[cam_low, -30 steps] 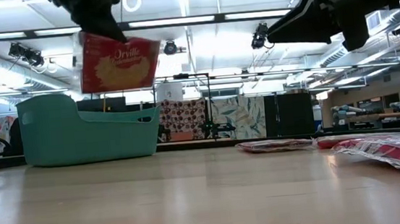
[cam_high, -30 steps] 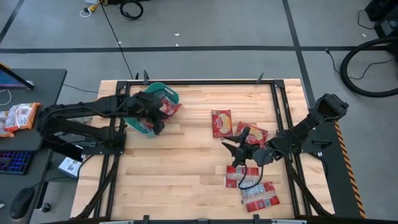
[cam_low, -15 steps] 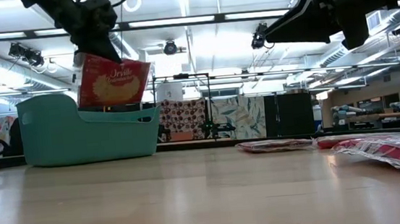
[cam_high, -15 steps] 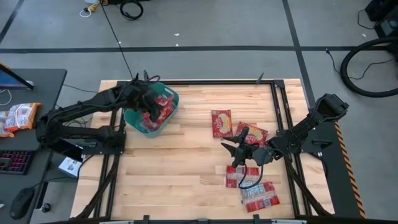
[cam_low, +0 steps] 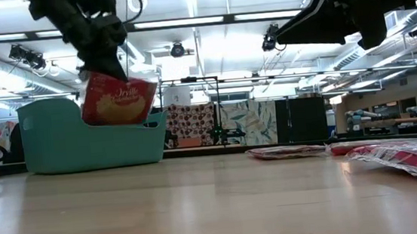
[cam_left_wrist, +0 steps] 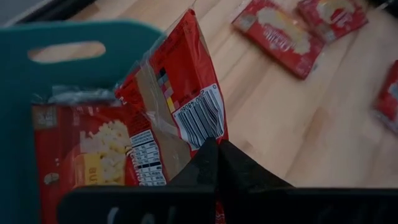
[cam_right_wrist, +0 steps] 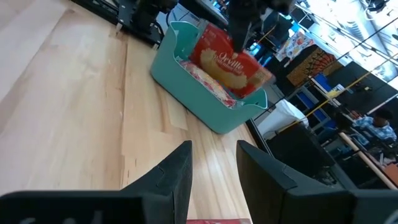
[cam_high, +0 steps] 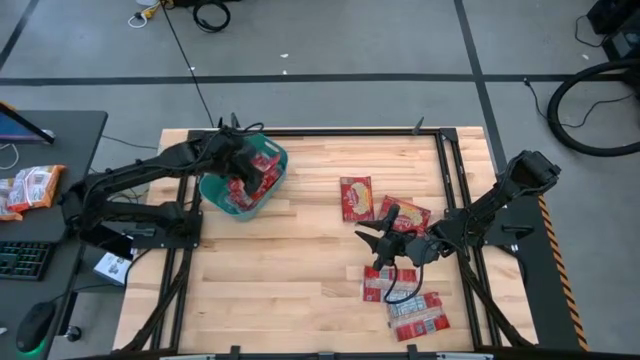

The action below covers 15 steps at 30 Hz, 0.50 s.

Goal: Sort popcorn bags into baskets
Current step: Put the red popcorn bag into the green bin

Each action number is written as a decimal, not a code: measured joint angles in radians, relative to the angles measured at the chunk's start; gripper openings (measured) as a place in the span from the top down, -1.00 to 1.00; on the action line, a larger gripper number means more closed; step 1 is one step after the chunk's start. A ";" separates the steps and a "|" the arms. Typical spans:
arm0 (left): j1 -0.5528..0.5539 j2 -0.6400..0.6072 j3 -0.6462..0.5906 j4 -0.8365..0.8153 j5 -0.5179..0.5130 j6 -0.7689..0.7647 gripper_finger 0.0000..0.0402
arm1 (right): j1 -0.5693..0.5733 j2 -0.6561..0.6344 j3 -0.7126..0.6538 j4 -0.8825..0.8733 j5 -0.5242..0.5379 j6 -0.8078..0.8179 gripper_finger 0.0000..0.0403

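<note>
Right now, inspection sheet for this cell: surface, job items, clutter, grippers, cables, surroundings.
Surface: wooden table, dry, no spills seen.
Job's things: teal basket at the table's left holds red popcorn bags; one bag hangs over it, partly below the rim. Four loose bags lie on the right half.
Clutter: orange-white packet on the side desk.
Grippers: left gripper shut on the hanging bag above the basket; right gripper empty, fingers apart, hovering over the loose bags.
Cables: black cables on the floor beyond the table.
Surroundings: keyboard on the side desk.
</note>
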 joint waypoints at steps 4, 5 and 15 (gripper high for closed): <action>0.015 0.001 -0.061 0.055 0.030 -0.014 0.98 | 0.000 0.000 0.000 0.000 0.000 0.003 0.35; 0.021 0.001 -0.076 0.068 0.042 -0.020 0.98 | 0.000 0.000 0.000 0.000 0.000 0.003 0.35; 0.112 0.000 -0.163 0.162 0.166 -0.048 0.98 | 0.000 0.000 0.000 0.000 -0.011 0.010 0.35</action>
